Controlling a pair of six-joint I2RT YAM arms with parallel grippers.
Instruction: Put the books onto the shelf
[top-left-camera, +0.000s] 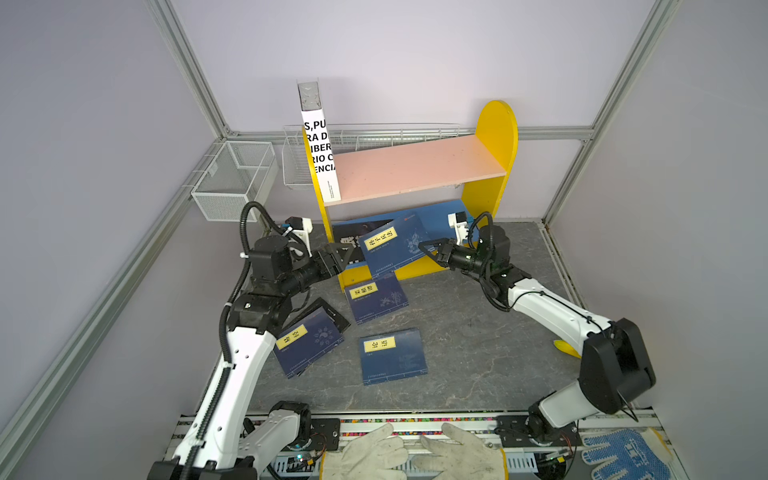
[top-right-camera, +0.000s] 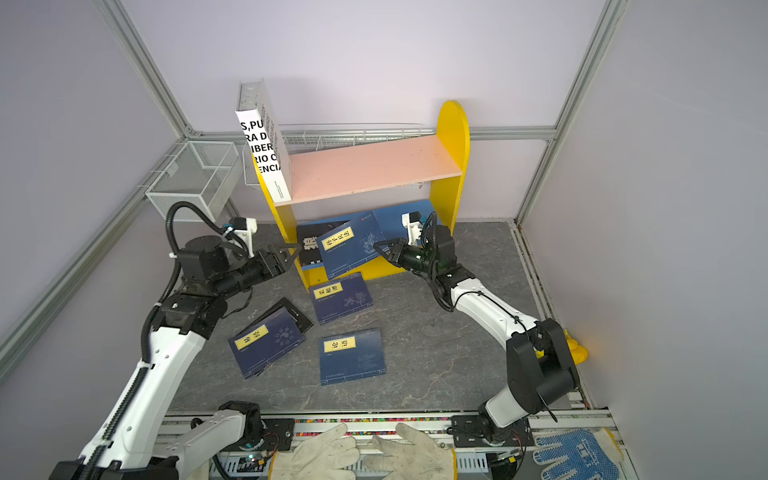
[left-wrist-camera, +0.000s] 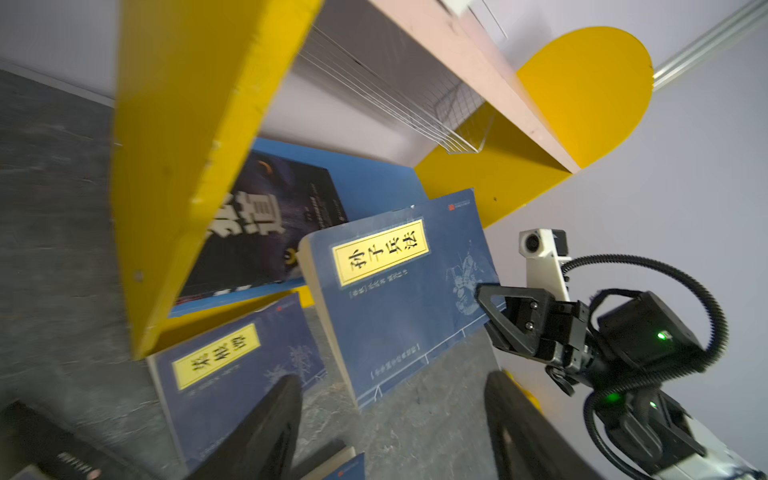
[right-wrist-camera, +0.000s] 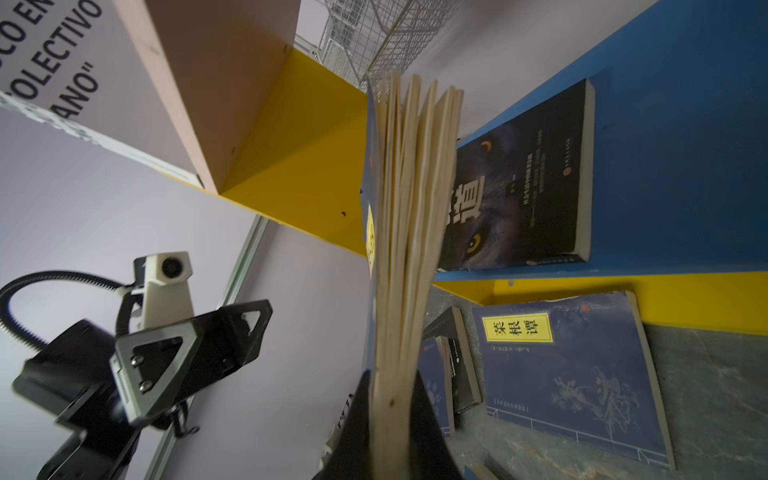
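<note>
Pinching the page edge of one navy book (top-left-camera: 390, 247), the right gripper (top-left-camera: 428, 249) has its jaws pressed together on the paper, and the right wrist view shows the leaves fanning out beyond the grip. That hold leaves the cover free and the book tilted at the mouth of the shelf (top-left-camera: 496, 137), probably so it can be slid in edgewise onto the blue lower board (top-left-camera: 436, 212). Whether its low corner touches the table (top-left-camera: 478, 332) I cannot tell.

A black book (right-wrist-camera: 523, 178) lies flat on that board, so the free room is beside or on top of it. The left gripper (top-left-camera: 340, 255) hangs just beside the shelf's left yellow side with its jaws spread and empty, near the held book's left edge yet apart from it, placed well to steady or push.

Up on the pink upper board (top-left-camera: 415, 166) a white book (top-left-camera: 320, 153) stands upright against the yellow side. Three more navy books (top-left-camera: 376, 297) lie on the table in front, one overlapping a second black book (top-left-camera: 328, 311), so most of the task remains.
</note>
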